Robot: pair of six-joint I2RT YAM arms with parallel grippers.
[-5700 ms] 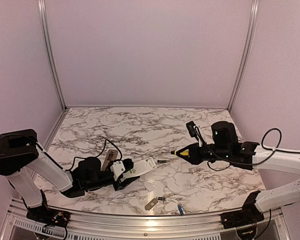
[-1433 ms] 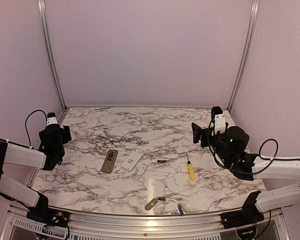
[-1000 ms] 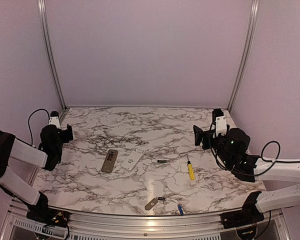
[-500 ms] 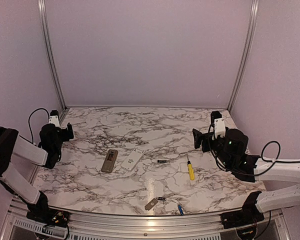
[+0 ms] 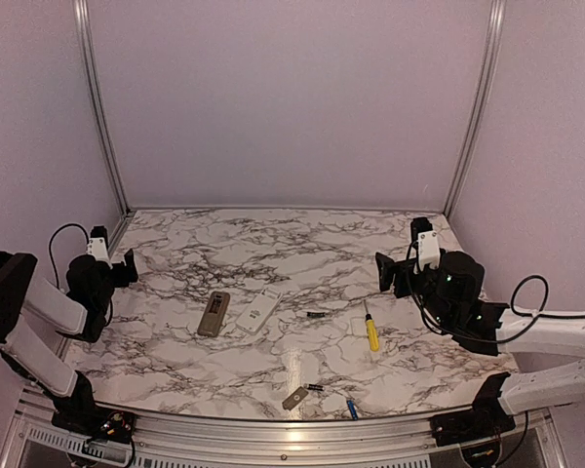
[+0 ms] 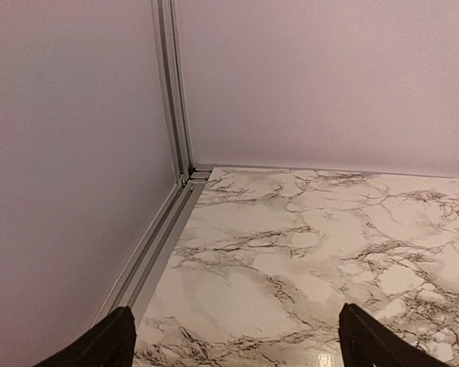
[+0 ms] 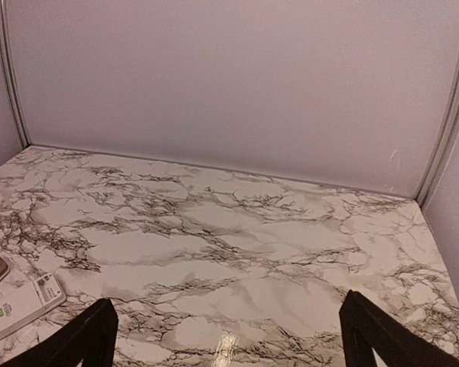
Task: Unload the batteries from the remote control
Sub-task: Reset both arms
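The marble-patterned table (image 5: 273, 244) takes up the floor of a booth with pale walls. The left arm (image 5: 39, 312) is folded back along the left edge. The right arm (image 5: 526, 327) reaches in from the right side. Both are raised clear of everything on the table.

The left gripper (image 6: 233, 348) points toward the far left corner, its fingers spread wide apart with nothing between them. The right gripper (image 7: 229, 340) faces the back wall across the table, its fingers also wide apart and holding nothing.

Two remotes lie side by side left of the middle, near each other but not touching. One is a white remote (image 5: 258, 309) and, to its left, there is a brown remote (image 5: 213, 313). Whether either battery compartment is open cannot be made out.

A yellow-handled screwdriver (image 5: 370, 332) lies flat right of the middle, on the table near the right gripper. A small grey cover plate (image 5: 294, 398) lies near the front edge.

The batteries are all loose on the table, well apart from both grippers. One dark battery (image 5: 315, 315) lies between the white remote and the screwdriver. A second dark battery (image 5: 315, 387) lies just beside the cover plate, on its right. The blue battery (image 5: 352, 408) sits near the front edge, a little further right.
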